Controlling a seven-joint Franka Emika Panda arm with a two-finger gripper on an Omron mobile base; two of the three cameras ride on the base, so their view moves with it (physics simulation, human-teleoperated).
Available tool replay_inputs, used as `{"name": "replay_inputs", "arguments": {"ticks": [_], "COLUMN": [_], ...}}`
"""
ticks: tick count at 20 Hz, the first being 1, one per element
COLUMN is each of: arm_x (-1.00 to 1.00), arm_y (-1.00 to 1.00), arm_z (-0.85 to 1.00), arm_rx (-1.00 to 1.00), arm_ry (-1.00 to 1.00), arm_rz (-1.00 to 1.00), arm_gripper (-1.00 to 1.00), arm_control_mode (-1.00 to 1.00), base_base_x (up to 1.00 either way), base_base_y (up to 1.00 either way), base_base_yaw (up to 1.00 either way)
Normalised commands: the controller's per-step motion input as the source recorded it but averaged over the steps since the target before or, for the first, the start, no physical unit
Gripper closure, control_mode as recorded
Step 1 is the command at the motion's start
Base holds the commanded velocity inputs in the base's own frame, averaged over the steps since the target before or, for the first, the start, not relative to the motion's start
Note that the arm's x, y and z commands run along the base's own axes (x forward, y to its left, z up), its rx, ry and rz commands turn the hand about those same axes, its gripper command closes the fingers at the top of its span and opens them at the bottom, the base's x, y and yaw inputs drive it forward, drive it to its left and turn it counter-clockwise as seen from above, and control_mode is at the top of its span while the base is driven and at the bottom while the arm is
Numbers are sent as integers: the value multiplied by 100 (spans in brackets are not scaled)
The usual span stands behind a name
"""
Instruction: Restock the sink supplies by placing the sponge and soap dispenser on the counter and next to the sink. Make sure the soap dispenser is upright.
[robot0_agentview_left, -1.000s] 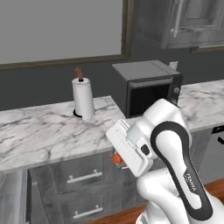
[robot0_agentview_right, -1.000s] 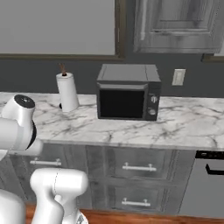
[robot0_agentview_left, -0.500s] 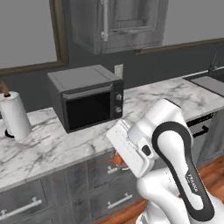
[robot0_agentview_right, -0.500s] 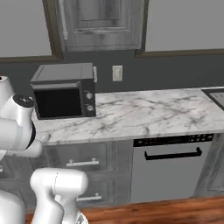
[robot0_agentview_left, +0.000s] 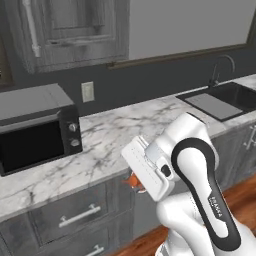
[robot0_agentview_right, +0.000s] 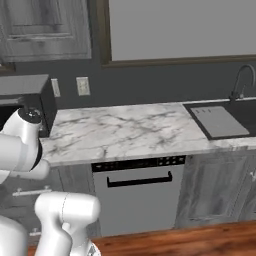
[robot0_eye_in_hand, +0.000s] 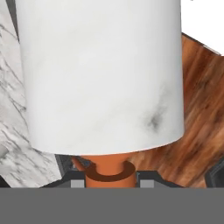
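White arm: folded tight, elbow raised at 12 o'clock, forearm dropping toward the hand at 9 o'clock in the left base view. Gripper (robot0_eye_in_hand: 109, 178): jaws closed on the soap dispenser (robot0_eye_in_hand: 103, 74), fingertips clamped either side of its orange pump neck.

A long white marble counter (robot0_agentview_left: 120, 132) with grey veins is seen running along the dark wall, above grey drawer fronts and a dishwasher panel. At its left end a black microwave (robot0_agentview_left: 35, 131) is set directly on the slab, its door facing forward and its knobs on its right side. At the right end a dark rectangular sink (robot0_agentview_right: 227, 117) is recessed into the counter, with a paler flat drain area (robot0_agentview_right: 217, 121) on its left part and a curved dark faucet (robot0_agentview_right: 240, 80) rising behind it. Below, a reddish wooden floor (robot0_agentview_right: 190, 242) is laid before the cabinets.
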Motion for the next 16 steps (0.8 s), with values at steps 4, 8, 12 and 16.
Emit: {"name": "replay_inputs", "arguments": {"ticks": [4,8,12,16], "arm_x": [0,0,0,0], "arm_y": [0,0,0,0], "arm_z": [0,0,0,0], "arm_rx": [0,0,0,0], "arm_ry": [0,0,0,0], "arm_rz": [0,0,0,0], "arm_gripper": [100,100,100,100], "arm_control_mode": [100,100,100,100], "base_base_x": [38,39,47,52], "base_base_y": [-100,-100,-100,-89], "base_base_yaw": [3,4,11,18]}}
